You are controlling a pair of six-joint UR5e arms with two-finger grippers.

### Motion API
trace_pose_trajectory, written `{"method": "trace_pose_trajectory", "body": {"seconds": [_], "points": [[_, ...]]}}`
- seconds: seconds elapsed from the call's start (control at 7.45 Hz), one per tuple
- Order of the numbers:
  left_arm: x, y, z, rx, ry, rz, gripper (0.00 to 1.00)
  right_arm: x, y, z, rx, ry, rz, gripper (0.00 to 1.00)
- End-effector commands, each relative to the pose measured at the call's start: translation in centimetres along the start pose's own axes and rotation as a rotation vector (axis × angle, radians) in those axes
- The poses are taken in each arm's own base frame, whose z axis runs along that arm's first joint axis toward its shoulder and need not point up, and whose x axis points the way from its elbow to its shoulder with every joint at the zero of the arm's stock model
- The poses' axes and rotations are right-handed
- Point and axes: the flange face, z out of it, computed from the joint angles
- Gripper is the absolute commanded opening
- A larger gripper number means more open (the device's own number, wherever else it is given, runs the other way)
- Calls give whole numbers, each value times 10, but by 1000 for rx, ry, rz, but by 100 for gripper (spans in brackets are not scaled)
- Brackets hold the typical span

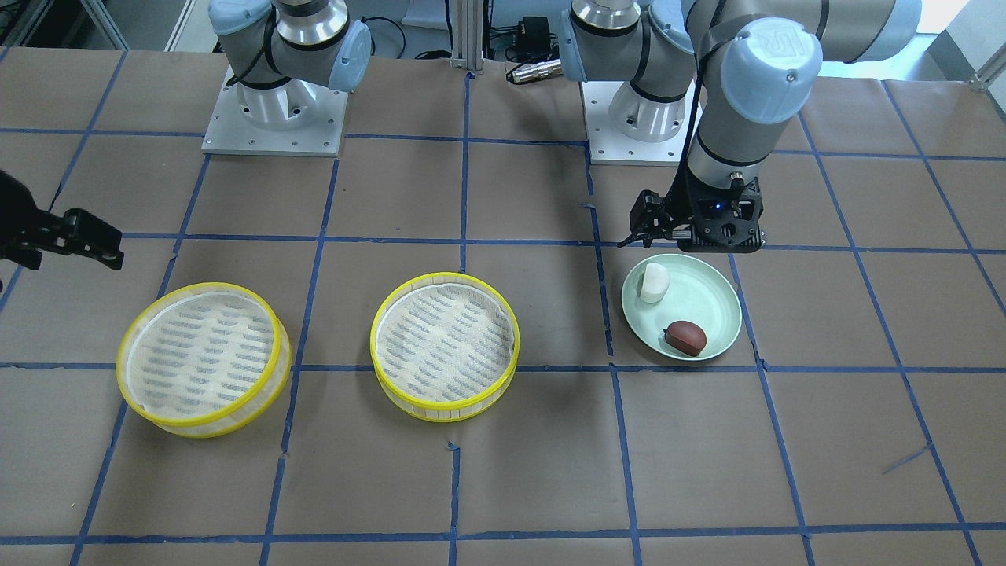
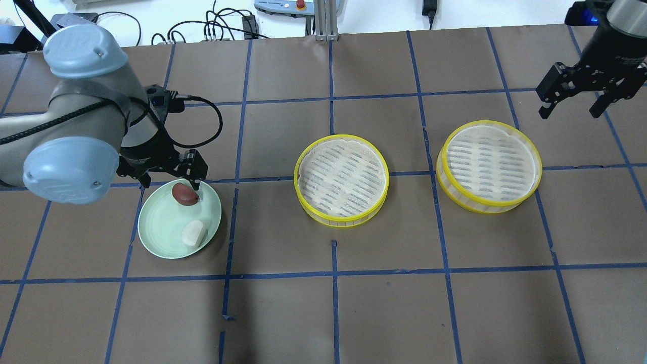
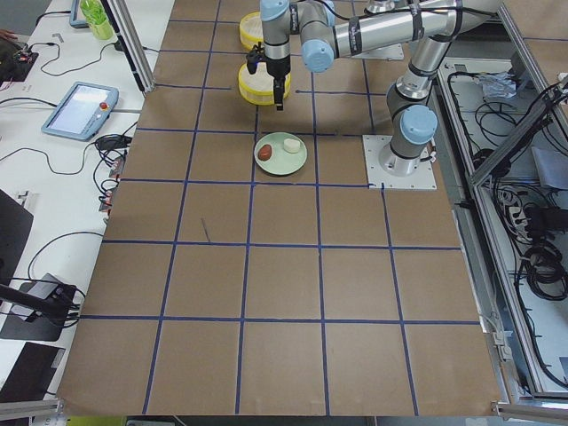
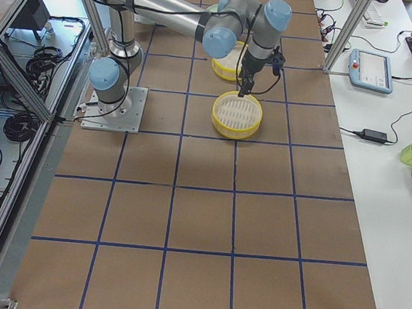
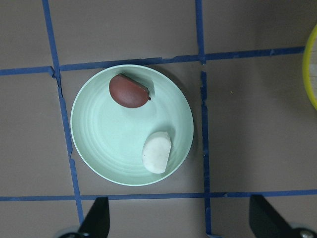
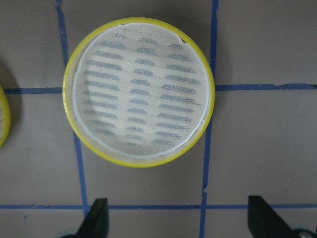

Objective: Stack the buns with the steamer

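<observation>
On the robot's side of the tabletop (image 2: 384,303), which is brown-papered and gridded with blue tape, the following are recorded, nearest first.

1. Plate (image 2: 159,230): pale green and round, set flat toward the robot's left.
2. White bun (image 2: 194,233): squarish-rounded, laid on the plate at its near rim, on the side facing the tabletop's middle.
3. Reddish-brown bun (image 2: 185,194): oval, laid on the same plate at its far side, apart from the white bun.
4. Left pincer (image 2: 171,180): held above the plate and clear of both buns, with the jaws spread wide. In its wrist view the whole plate is seen below it.
5. Middle steamer (image 2: 342,181): round and yellow-rimmed, its pale slatted floor seen whole. It is placed a little farther out near the tabletop's centre, well apart from the plate.
6. Right-hand steamer (image 2: 489,167): of the same make, set slightly farther out again and near the middle steamer but not touching it.
7. Right pincer (image 2: 571,107): raised high over the right-hand steamer, which is centred in its wrist view. The jaws are held apart.
8. Cables (image 2: 222,25): black, coiled beyond the far edge of the tabletop.
</observation>
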Motion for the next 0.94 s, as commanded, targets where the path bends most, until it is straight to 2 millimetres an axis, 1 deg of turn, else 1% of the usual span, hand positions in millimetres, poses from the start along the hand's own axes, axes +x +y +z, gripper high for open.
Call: {"method": "trace_pose_trajectory", "body": {"seconds": [0.0, 0.13, 0.27, 0.4, 0.54, 0.67, 0.8], "points": [[-23, 4, 50, -85, 20, -52, 100, 27, -36, 94, 41, 15, -23, 98], [-23, -3, 70, -93, 20, -55, 99, 25, -33, 137, 89, 35, -20, 97], [-24, -16, 102, -101, 20, -57, 99, 22, -28, 156, 104, 40, -20, 81], [-25, -26, 139, -93, 21, -67, 99, 25, -25, 166, 89, 33, -14, 75], [-22, -25, 159, -87, 22, -69, 95, 40, -25, 176, 75, 22, -4, 68], [-19, -18, 168, -100, 25, -72, 88, 48, -28, 180, 89, 22, -19, 60], [-17, -12, 177, -122, 28, -68, 77, 48, -29, 179, 93, 22, -24, 31]]}}
